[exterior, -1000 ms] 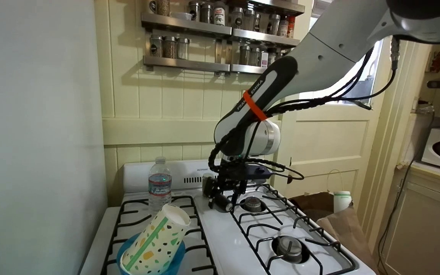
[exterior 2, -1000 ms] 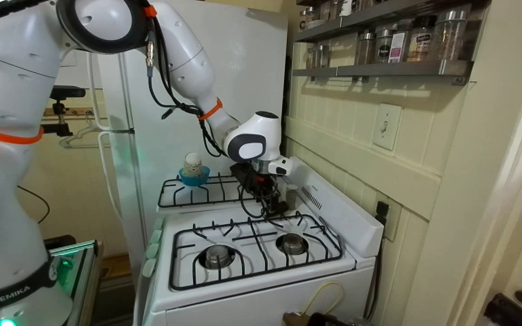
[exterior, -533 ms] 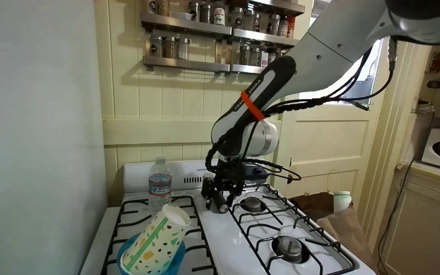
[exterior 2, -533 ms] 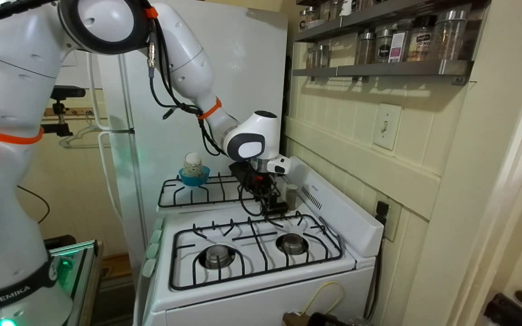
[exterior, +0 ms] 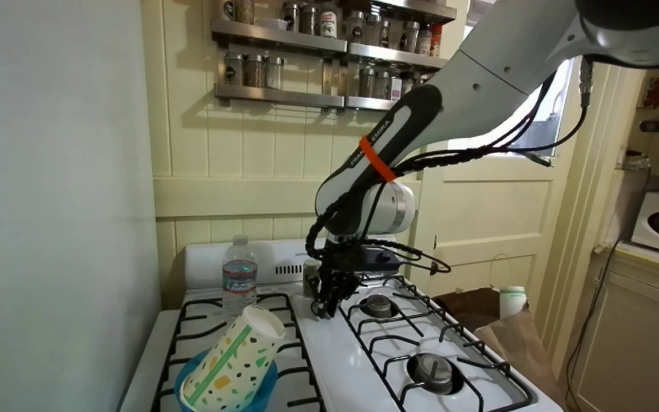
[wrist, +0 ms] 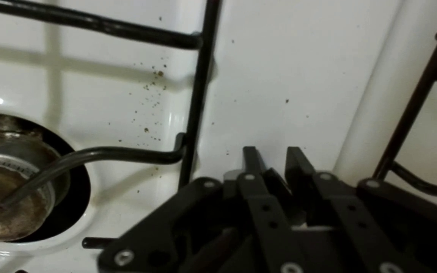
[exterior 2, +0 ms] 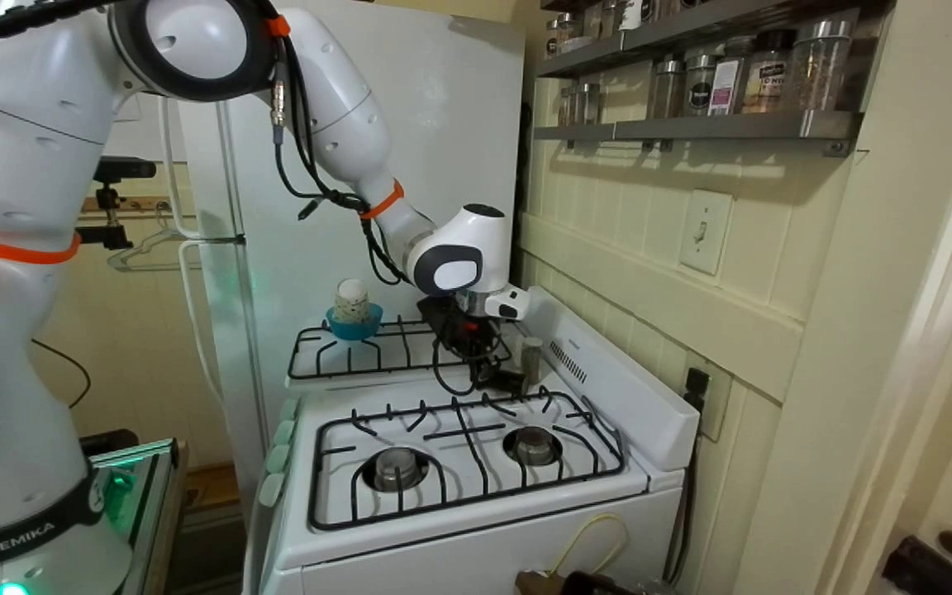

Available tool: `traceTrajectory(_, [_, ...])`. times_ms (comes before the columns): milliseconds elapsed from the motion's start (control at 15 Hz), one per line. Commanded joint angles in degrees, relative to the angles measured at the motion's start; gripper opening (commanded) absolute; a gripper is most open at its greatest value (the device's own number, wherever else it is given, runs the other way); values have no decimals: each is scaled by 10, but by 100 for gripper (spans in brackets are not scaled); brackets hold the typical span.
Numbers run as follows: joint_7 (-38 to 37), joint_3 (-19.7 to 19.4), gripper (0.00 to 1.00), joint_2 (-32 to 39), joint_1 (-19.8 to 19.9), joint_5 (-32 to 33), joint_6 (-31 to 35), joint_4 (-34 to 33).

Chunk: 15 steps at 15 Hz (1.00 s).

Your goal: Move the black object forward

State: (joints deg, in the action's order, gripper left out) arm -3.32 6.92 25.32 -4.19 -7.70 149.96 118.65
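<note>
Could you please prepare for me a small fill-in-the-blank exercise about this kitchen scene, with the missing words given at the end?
The bowl holding the cup is ____ in color.
The jars stand on metal ____.
In the wrist view, the burner lies to the ____ of the fingers.
The bag beside the stove is ____ in color.

Missing words: blue; shelves; left; brown.

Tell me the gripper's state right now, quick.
Gripper: fingertips apart in the wrist view; whether it's holding anything can't be told.
</note>
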Motion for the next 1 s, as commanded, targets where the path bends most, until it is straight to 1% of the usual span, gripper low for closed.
traceTrajectory(0, [-11,0,0,-3,-6,-6,-8,1])
traceTrajectory(67, [-2,4,36,-10,-4,-8,-20,3])
traceTrajectory(133, [-7,7,32,-22,-4,-13,-24,11])
traceTrajectory(200, [-8,13,33,-35,-1,-23,-29,17])
traceTrajectory(267, [-25,12,39,-53,-6,-28,-32,28])
traceTrajectory(333, [-40,11,47,-64,-11,-30,-31,34])
traceTrajectory(400, [-70,5,54,-79,-20,-27,-31,43])
traceTrajectory(467, [-97,0,63,-94,-28,-21,-32,51])
traceTrajectory(533, [-143,-14,69,-108,-43,-4,-30,61])
traceTrajectory(600, [-196,-29,78,-120,-57,17,-29,69])
traceTrajectory(733, [-278,-52,92,-133,-75,57,-23,80])
traceTrajectory(800, [-319,-75,99,-136,-96,77,-20,83])
traceTrajectory(933, [-404,-108,100,-133,-121,127,-30,81])
